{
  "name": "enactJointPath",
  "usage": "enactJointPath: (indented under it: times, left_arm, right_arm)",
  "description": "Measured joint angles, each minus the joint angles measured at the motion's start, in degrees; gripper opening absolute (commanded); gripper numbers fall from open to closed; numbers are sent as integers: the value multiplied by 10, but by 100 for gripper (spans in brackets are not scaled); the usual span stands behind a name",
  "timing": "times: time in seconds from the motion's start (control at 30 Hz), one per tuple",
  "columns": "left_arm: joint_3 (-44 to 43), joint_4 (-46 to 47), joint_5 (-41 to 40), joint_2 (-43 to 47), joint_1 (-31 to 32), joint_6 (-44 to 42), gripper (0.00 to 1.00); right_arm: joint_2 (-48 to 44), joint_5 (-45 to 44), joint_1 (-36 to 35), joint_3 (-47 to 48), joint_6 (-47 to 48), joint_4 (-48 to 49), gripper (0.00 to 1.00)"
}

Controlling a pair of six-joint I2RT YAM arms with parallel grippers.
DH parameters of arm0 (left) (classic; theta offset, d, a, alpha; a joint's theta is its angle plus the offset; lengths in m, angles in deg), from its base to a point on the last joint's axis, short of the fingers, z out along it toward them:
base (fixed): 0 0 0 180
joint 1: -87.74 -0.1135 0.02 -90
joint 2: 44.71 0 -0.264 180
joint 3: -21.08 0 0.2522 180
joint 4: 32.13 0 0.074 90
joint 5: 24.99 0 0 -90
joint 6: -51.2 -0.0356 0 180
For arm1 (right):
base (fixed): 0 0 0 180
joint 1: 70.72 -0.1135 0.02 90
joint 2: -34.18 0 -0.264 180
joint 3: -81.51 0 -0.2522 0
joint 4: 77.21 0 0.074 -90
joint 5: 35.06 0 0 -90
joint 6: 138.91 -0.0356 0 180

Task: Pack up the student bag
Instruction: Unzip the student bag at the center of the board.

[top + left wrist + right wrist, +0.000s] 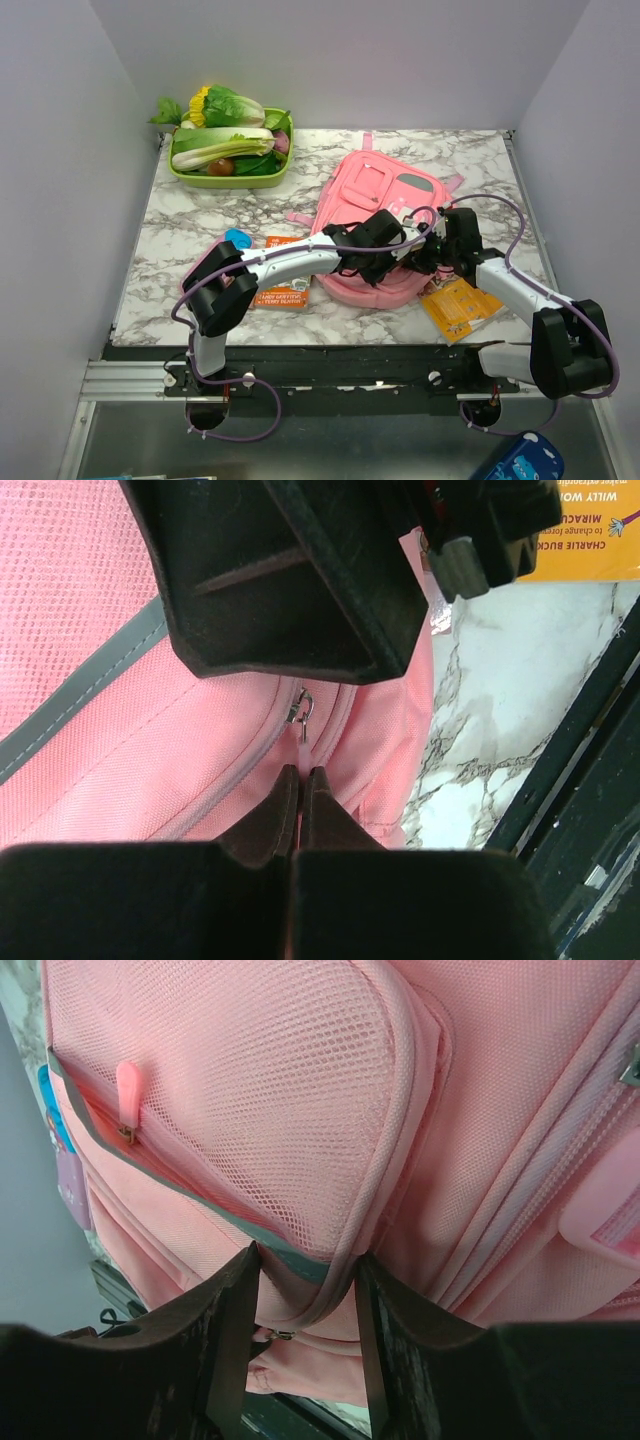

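Soft pink student bag [372, 188], woven nylon w/ grey trim, lies flat beneath both pincers on marble table [190, 230]; L pincer [302, 772] clenched on slim pink zip pull [302, 738], metal slider [300, 705] just ahead; R pincer [305, 1285] grips a puckered ridge of mesh pocket [250, 1090], rounded piping btwn its black fingers [225, 1340].

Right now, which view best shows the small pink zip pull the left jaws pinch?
Left wrist: the small pink zip pull is centred, close, on the large pink fabric backpack. Top external hides it under the arms; right wrist misses it.
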Motion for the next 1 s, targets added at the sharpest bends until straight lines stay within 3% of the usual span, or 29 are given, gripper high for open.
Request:
enactJointPath:
  times: [0.1,0.33,0.43,0.73,1.0]
  left_arm:
    - [0,-4,-1,1,-1,0,0]
    - [19,-22,-9,34,-19,0,0]
    - [29,-26,-14,48,-29,-1,0]
    - [40,-28,-24,52,-53,-5,0]
    - [55,-33,-20,78,-146,-22,0]
  right_arm:
    - [0,0,0,0,-1,0,41]
    - [-2,-3,0,0,-16,7,13]
    - [-7,-7,0,-1,-22,7,8]
    - [-36,-23,0,-6,-20,8,4]
    - [-50,-35,7,-6,-18,13,4]
